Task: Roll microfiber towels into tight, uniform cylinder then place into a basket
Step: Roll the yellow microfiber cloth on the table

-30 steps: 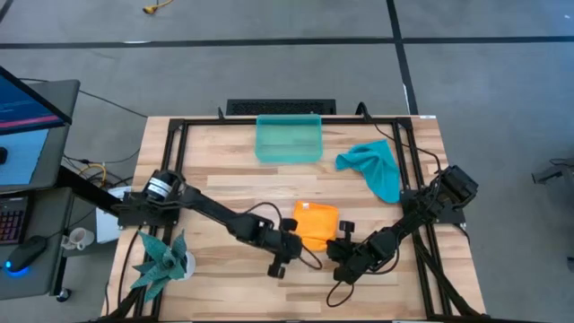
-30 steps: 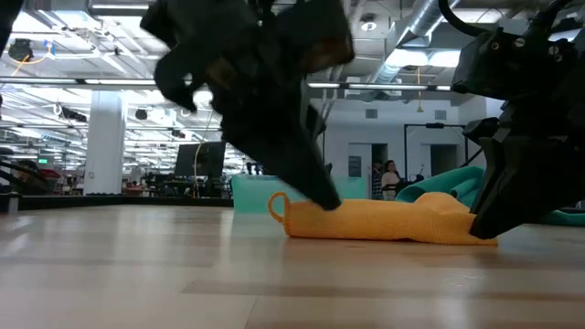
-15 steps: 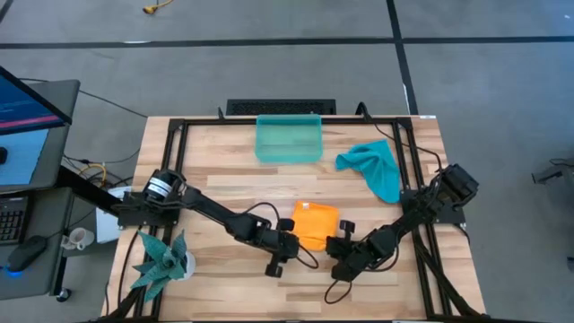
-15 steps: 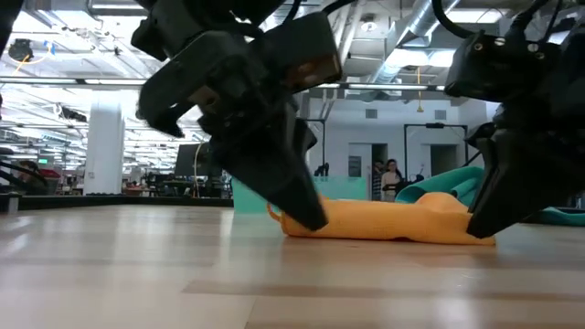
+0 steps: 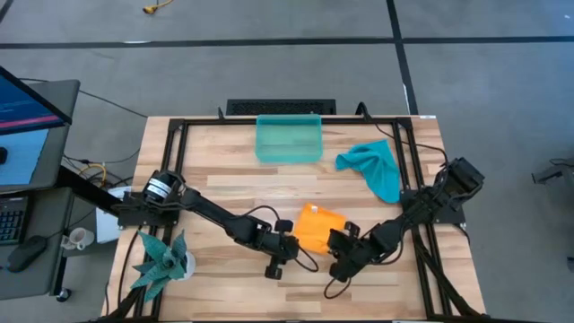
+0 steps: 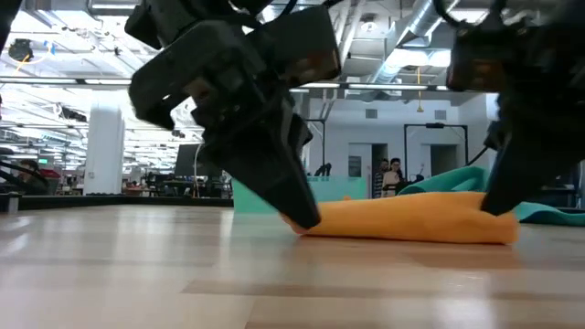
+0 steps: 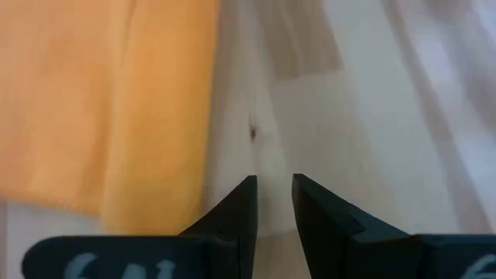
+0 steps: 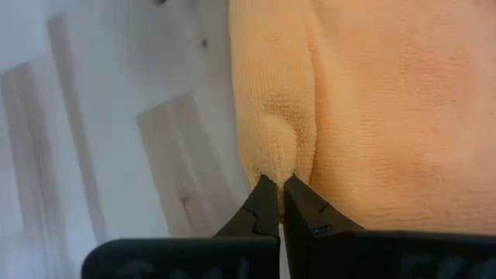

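The orange towel (image 5: 316, 224) lies folded on the wood at the table's middle front, flat on its underside. My right gripper (image 8: 279, 186) is shut on its near edge at the right. My left gripper (image 7: 273, 194) stands at the towel's left near corner (image 6: 297, 222), its fingers a narrow gap apart over bare wood with nothing between them. The teal towel (image 5: 375, 167) lies crumpled at the back right. The sea-green basket (image 5: 289, 154) stands at the far middle. My left gripper has one finger (image 7: 236, 209) right beside the towel's folded edge (image 7: 167, 178); I cannot tell whether it touches. My right gripper pinches a small pucker of the towel's near edge (image 8: 277, 155) between its two fingertips, slanting down from the table's near right. That edge is raised; the rest lies on the table.
A spiky teal plant (image 5: 161, 260) stands at the near left corner. A black metal frame (image 5: 175, 135) runs round the tabletop. Bare wood lies between the orange towel and the basket.
My right gripper has risen a little and rolled about its wrist while shut on the orange towel's near edge. That right end has come up off the table and now stands thicker. The towel's left end has stayed down.
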